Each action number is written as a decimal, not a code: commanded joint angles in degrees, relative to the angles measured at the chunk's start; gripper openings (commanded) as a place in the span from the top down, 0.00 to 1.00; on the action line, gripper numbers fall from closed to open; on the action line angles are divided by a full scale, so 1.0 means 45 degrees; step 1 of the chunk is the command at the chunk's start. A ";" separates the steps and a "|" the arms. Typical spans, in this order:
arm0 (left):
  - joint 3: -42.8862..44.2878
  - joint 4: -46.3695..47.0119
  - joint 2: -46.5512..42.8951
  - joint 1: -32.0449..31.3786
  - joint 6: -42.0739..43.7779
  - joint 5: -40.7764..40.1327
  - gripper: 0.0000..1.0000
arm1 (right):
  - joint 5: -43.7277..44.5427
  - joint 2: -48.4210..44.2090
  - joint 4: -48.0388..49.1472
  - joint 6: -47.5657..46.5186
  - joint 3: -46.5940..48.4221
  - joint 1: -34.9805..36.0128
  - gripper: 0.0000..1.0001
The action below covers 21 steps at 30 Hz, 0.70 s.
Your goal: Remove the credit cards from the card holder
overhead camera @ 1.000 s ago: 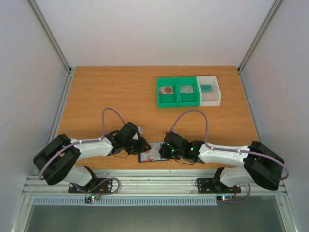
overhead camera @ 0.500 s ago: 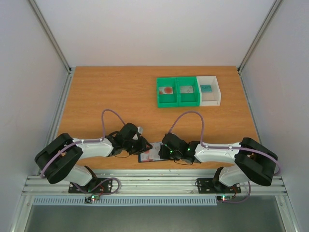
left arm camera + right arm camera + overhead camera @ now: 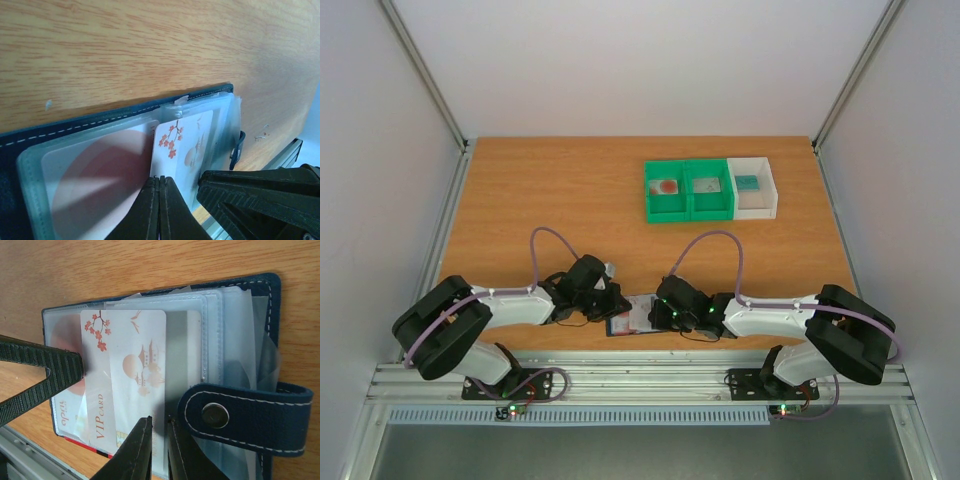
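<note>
VIP card [image 3: 125,385] edge by right gripper [image 3: 160,427] — over card holder [image 3: 272,300].

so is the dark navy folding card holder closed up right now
No, the dark navy folding card holder lies open on the wooden table, with its clear plastic sleeves and a white VIP card showing.

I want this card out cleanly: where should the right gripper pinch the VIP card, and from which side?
Probably its long edge away from the snap strap, coming from the left. That edge of the VIP card sticks out of the clear sleeve; the left gripper crowds that same edge.
</note>
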 commanded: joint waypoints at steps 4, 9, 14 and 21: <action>-0.0106 0.0227 -0.0341 -0.0016 0.0254 -0.0172 0.98 | -0.0010 0.0231 -0.0445 0.0164 -0.0410 0.0095 0.89; -0.0007 -0.0621 -0.0626 -0.0023 0.0381 -0.0747 0.74 | 0.0043 0.0122 -0.0502 0.0112 -0.0413 0.0095 0.89; 0.0127 -0.0627 -0.0384 -0.0015 0.0619 -0.0869 0.69 | 0.0024 0.0162 -0.0465 0.0136 -0.0452 0.0095 0.89; 0.0202 0.0282 0.0388 -0.0017 0.0439 -0.0523 0.70 | 0.0016 0.0261 -0.0407 0.0116 -0.0422 0.0095 0.90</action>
